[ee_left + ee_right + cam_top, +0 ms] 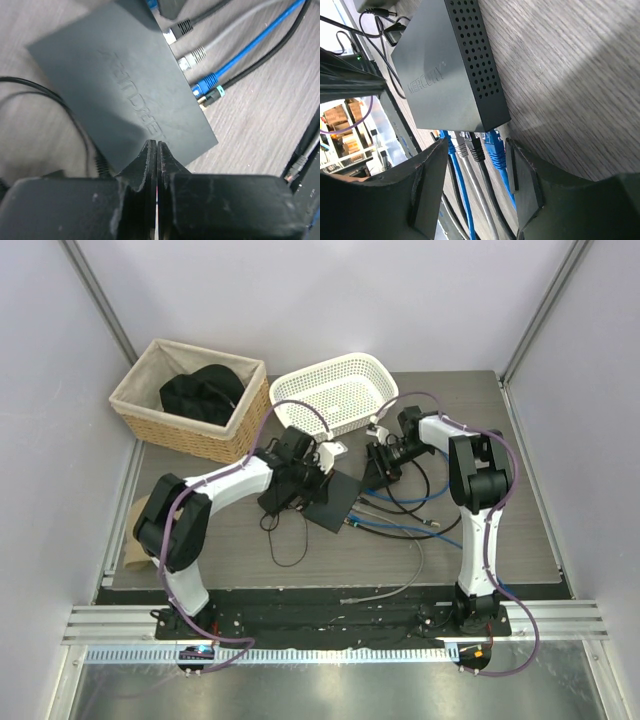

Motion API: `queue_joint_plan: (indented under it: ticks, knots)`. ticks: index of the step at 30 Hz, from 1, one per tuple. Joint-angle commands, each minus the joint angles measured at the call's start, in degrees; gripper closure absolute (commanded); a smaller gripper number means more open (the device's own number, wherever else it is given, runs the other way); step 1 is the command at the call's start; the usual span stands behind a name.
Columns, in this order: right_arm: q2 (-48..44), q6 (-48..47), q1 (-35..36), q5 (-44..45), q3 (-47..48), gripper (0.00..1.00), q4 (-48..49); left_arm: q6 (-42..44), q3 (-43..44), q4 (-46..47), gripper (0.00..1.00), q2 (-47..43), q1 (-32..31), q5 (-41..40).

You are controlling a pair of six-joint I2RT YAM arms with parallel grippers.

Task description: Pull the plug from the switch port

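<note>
Matte-black flat switch (125,95), perforated side, blue plug (493,147), woodgrain table (560,75)

switch (445,75) port edge: plugs (476,147) packed side by side | right gripper (475,172) straddles them | vented side: bare table (570,75)

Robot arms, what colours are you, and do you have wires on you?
The left arm and right arm have white tube-shaped links with chunky black joints. A pale purple cable loops along each. The fingers are black, flat and scuffed, with pale specks.
</note>
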Motion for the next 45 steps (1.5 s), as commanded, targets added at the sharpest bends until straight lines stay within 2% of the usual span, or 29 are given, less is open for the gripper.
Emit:
queue_joint_plan:
  ticks: [1,10,19,23,36,45]
  knots:
    - [-0.6,-0.3,0.2,3.9,-3.0,0.42,0.6,-2.3,-0.5,-0.4,1.0,1.3,-0.4,0.7]
    - [1.3,0.7,-1.0,5.5,-4.3,0.45,2.9,-0.1,-3.2,0.8,1.0,4.5,-1.5,-6.7]
    - [3.0,2.4,-1.1,6.7,-5.8,0.56,5.9,-0.3,-2.4,0.7,1.0,5.3,-2.4,-6.6]
    - [3.7,3.0,-1.1,6.8,-5.9,0.65,6.2,-0.3,-2.1,0.6,1.0,5.7,-3.0,-6.6]
    - [6.1,8.8,-1.1,9.0,-3.8,0.67,7.0,-0.5,-0.7,0.0,1.0,6.7,-3.8,-6.9]
    - [6.5,8.5,-0.3,13.0,-5.8,0.86,6.3,-0.6,1.1,0.0,1.0,7.9,-3.8,-7.3]
